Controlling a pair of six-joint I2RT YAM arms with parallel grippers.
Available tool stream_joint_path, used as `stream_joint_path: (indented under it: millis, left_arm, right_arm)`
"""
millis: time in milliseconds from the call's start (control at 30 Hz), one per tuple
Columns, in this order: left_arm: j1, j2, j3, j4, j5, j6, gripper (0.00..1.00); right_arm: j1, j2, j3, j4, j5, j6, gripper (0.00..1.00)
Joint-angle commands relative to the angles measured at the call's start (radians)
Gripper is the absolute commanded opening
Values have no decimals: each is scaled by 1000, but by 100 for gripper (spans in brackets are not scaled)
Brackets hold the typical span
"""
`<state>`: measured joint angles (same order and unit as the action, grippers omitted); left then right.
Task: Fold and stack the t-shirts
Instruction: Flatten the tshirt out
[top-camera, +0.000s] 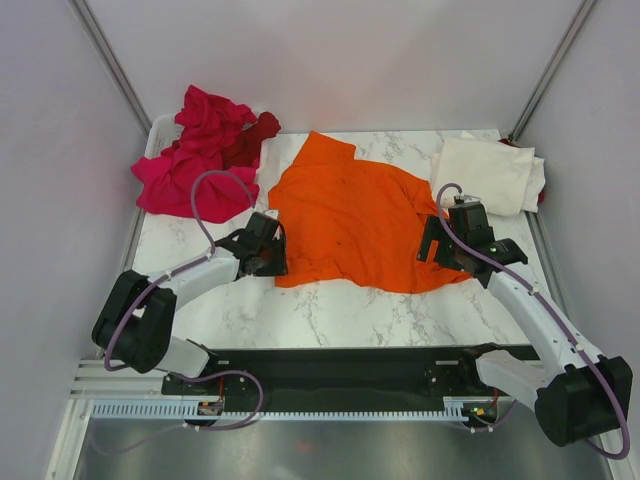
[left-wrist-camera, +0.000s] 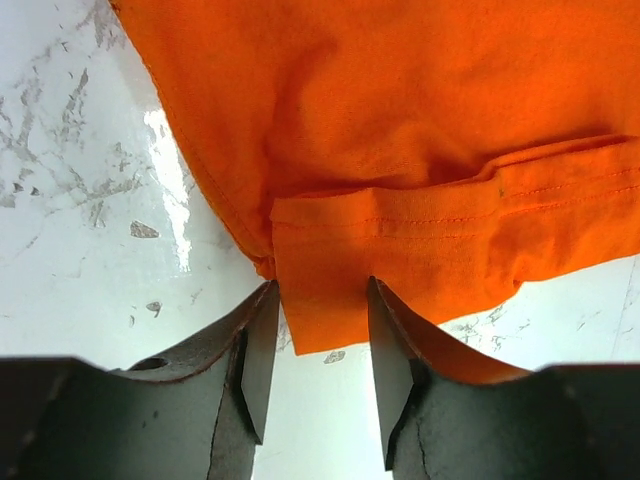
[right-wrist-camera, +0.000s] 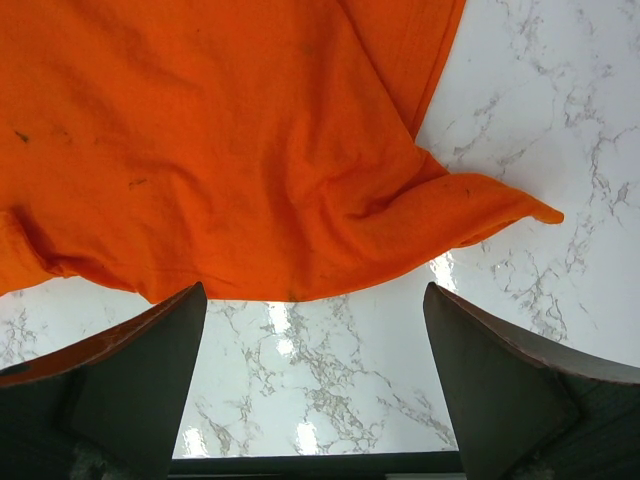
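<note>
Two arms rise from the near edge of the marble surface, one on each side.

The left gripper has its jaws half apart, straddling the near left hem corner of the one orange t-shirt. In the left wrist view a stitched flap of that hem lies flat on the marble between the two fingertips, its edges meeting both. I cannot tell whether they press it.

The right gripper has its jaws spread wide and holds nothing. It sits at the shirt's near right edge. From its wrist camera, the orange cloth lies just ahead of the fingertips, with bare marble between them and a pointed fold trailing off to the right.

Between the two sets of jaws, the orange shirt is spread out, rumpled, one sleeve pointing away.

Beyond the right jaws, one cream-white t-shirt lies folded at the far right corner. Beyond the left jaws, at the far left corner, magenta-pink shirts sit in a crumpled heap, too tangled to count, with one dark red shirt against it.
</note>
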<state>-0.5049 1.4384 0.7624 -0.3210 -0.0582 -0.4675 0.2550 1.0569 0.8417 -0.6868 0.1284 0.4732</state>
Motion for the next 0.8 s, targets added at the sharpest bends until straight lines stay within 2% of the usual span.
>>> stream_joint_path:
  millis: [0, 33, 100, 200, 233, 367, 500, 633, 767]
  left_arm:
    - [-4, 8, 12, 10, -5, -26, 43]
    - [-4, 5, 12, 13, -2, -28, 37]
    - [-4, 5, 14, 19, 3, -28, 32]
    - [-4, 5, 12, 20, 23, -28, 16]
    - [-4, 5, 12, 22, 24, -26, 2]
    - [-4, -42, 20, 17, 52, -13, 2]
    - [-6, -212, 81, -26, 135, 25, 2]
    - [-6, -427, 133, -47, 146, 73, 2]
    - [-6, -489, 114, -81, 170, 92, 2]
  right_arm:
    - [-2, -11, -4, 33, 2, -15, 98]
    - [-2, -11, -4, 33, 2, -15, 98]
    - [-2, -8, -4, 33, 2, -15, 98]
    - [-2, -5, -4, 33, 5, -15, 98]
    - [0, -5, -4, 35, 5, -15, 98]
    - [0, -5, -6, 36, 5, -15, 98]
    - [-2, -5, -6, 38, 5, -16, 98]
    - [-2, -5, -10, 46, 5, -15, 98]
    - [0, 0, -10, 46, -4, -10, 98]
